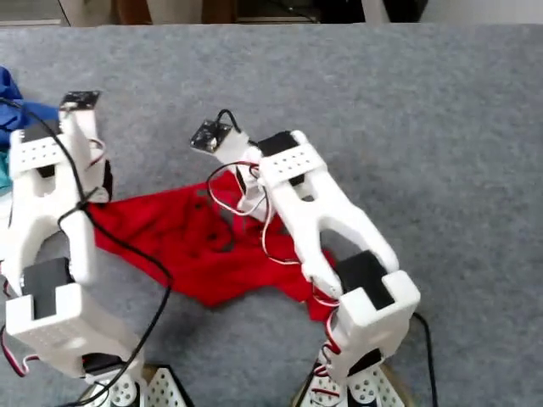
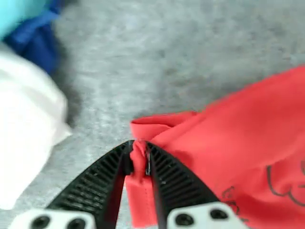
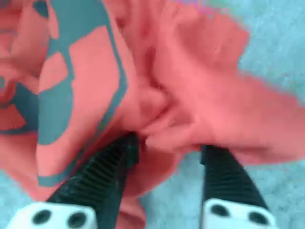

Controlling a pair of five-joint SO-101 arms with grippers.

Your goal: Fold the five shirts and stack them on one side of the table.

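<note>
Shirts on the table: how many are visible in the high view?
3. The red shirt lies in the middle of the table; a blue shirt and a teal shirt are bunched at its left edge. More may be hidden beyond that edge.

Grey felt surface (image 1: pixel 424 110) spreads wide, with brown wooden furniture (image 1: pixel 133 10) standing beyond its far edge.

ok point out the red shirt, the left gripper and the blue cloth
red shirt (image 1: pixel 191 246): high view, middle of the spread fabric
left gripper (image 2: pixel 138 155): left wrist view, midway between its fingertips
blue cloth (image 2: pixel 38 45): left wrist view, its dark fold
</note>
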